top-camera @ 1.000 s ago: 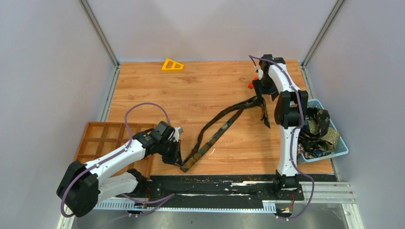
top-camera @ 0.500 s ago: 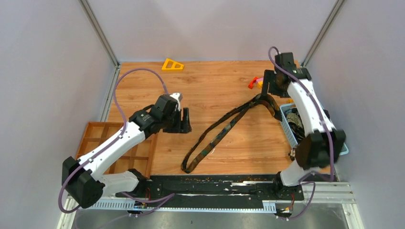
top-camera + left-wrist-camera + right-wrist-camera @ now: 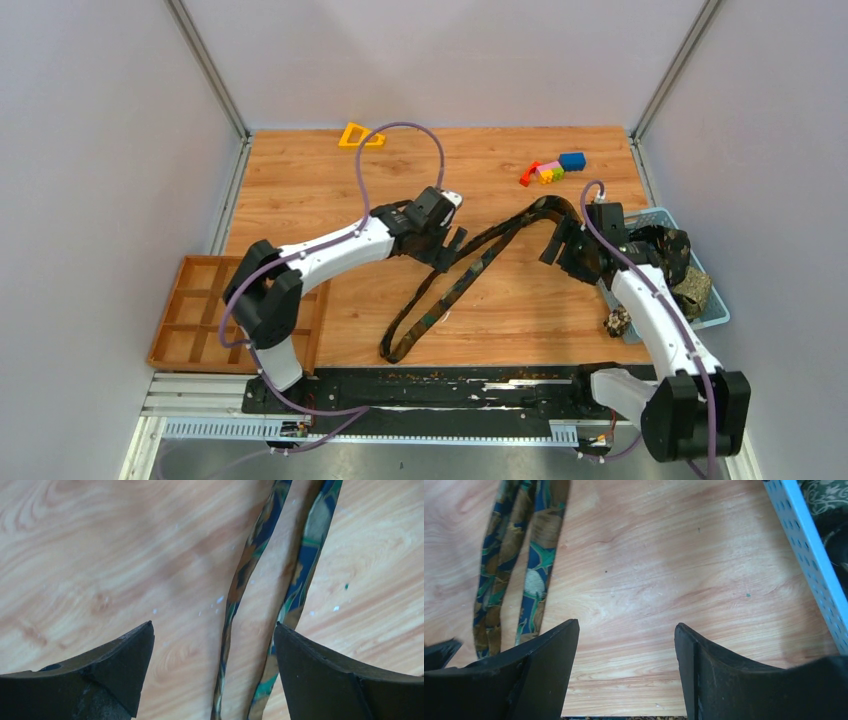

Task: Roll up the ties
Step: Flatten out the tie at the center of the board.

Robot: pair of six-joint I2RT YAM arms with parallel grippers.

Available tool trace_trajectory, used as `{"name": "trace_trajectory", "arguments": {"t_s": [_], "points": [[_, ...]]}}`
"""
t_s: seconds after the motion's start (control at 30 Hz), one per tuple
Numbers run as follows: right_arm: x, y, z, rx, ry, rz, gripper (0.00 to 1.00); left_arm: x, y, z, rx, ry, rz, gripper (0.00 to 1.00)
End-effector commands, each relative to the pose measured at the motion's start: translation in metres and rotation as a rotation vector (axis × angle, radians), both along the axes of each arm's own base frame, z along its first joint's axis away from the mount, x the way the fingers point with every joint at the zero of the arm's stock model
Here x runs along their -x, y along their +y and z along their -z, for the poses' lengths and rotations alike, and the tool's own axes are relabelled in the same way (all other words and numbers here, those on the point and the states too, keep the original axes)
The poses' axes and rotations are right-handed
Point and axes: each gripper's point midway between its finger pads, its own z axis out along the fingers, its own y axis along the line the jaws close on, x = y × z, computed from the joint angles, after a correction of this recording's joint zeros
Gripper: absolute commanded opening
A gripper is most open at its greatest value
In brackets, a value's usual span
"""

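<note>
Top external: tie laid out on table, both grippers spread

Top external: shows one tie point(image 3: 445, 295) lying doubled on the table point(image 3: 330, 190) as a long narrow loop, running from near the front edge up and right toward a blue basket point(image 3: 705, 322). Finds the left gripper point(image 3: 455, 250) over the middle of that loop, fingers wide apart, pinching nothing. Places the right gripper point(image 3: 560, 245) at the loop's far end, just beside the basket, likewise spread and empty. Shows a heap of ties point(image 3: 672, 252) filling the basket, with one mottled scrap just outside its near corner.

Left wrist: shows the tie point(image 3: 300, 575) as two strands on the wood, one passing between the fingers of the left gripper point(image 3: 214, 627), the other slipping under the tip of the right-hand finger. Cannot tell contact with the cloth.

Right wrist: shows the right gripper point(image 3: 626, 625) over bare wood, the tie point(image 3: 536, 545) off beside its left finger, the basket point(image 3: 804, 535) wall at the right edge.

Elsewhere on top external: an orange tray point(image 3: 200, 262) of compartments at the left, toy blocks point(image 3: 550, 170) and a yellow triangle point(image 3: 360, 135) along the back.
</note>
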Motion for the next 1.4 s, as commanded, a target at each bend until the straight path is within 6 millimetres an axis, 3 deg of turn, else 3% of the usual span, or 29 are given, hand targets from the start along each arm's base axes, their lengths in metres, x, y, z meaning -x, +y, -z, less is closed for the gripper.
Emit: {"name": "trace_trajectory", "arguments": {"t_s": [0.0,0.1,0.27,0.57,0.6,0.83,1.03,1.27,1.37], "points": [[-0.005,0.002,-0.029,-0.035,-0.151,0.019,0.71,-0.021,-0.036,0.001,-0.032,-0.072,0.127,0.96],[0.002,-0.001,-0.028,-0.02,-0.163,0.019,0.71,-0.013,-0.055,0.021,-0.065,-0.051,0.195,1.0],[0.008,-0.002,-0.028,-0.013,-0.163,0.003,0.72,-0.007,-0.065,0.051,-0.112,0.009,0.224,1.0],[0.01,-0.003,-0.019,-0.006,-0.15,0.007,0.71,0.018,-0.08,0.075,-0.167,0.009,0.25,0.98],[0.01,-0.003,-0.017,-0.011,-0.147,0.017,0.71,0.018,-0.077,0.079,-0.183,0.009,0.237,0.94],[0.004,-0.002,0.004,-0.08,-0.136,0.145,0.64,0.031,-0.073,0.096,-0.167,0.067,0.19,0.39],[-0.027,-0.009,0.007,-0.069,-0.158,0.233,0.57,0.079,-0.096,0.075,0.079,0.226,0.261,0.03],[-0.08,-0.016,0.017,0.02,-0.084,0.242,0.53,0.13,-0.115,0.021,0.368,0.415,0.313,0.0],[-0.105,-0.013,0.027,0.035,-0.044,0.224,0.53,0.139,-0.118,0.003,0.498,0.514,0.302,0.0]]}}
